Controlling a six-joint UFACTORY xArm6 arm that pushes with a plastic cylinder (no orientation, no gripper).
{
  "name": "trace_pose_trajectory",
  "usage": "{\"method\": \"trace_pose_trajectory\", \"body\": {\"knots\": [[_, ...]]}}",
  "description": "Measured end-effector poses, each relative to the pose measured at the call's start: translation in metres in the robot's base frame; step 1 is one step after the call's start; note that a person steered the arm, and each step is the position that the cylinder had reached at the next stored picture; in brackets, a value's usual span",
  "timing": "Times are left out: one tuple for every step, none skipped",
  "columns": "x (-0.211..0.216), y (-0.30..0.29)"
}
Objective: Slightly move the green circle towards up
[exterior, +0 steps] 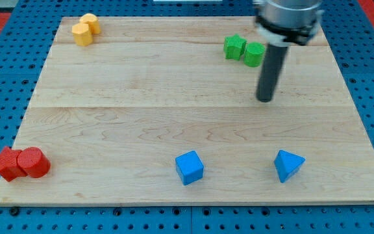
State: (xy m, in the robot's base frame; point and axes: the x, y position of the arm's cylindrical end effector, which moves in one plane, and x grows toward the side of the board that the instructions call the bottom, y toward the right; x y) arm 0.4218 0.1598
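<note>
Green circle [254, 54] sits near the board's top-right, touching or just beside the green star [235, 47] on its left. My tip [265, 99] stands below the circle and a shade to the view's right of it, apart from every block; being a bare rod, it has nothing to open or close and holds nothing, and I cannot tell for certain that it rests on the wood.

To do this step well, I judge I should first bring the tip a little to the view's left until it lies straight under the circle's middle, then push toward the view's top in a short, slow stroke. An off-centre push would likely roll the round block sideways, either into the star or away toward the board's right edge. The word "slightly" matters: the circle is already close to the top edge of the wooden board [141, 117], so I would stop soon after contact.

Elsewhere, well clear of the work: two yellow blocks [85, 30] at top left, two red blocks [21, 163] at bottom left, a blue cube [189, 168] and a blue triangle [288, 165] along the bottom.
</note>
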Motion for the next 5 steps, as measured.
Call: {"method": "trace_pose_trajectory", "body": {"knots": [[-0.044, 0.004], [-0.064, -0.013], [-0.091, -0.037], [-0.096, -0.037], [-0.096, -0.027]]}}
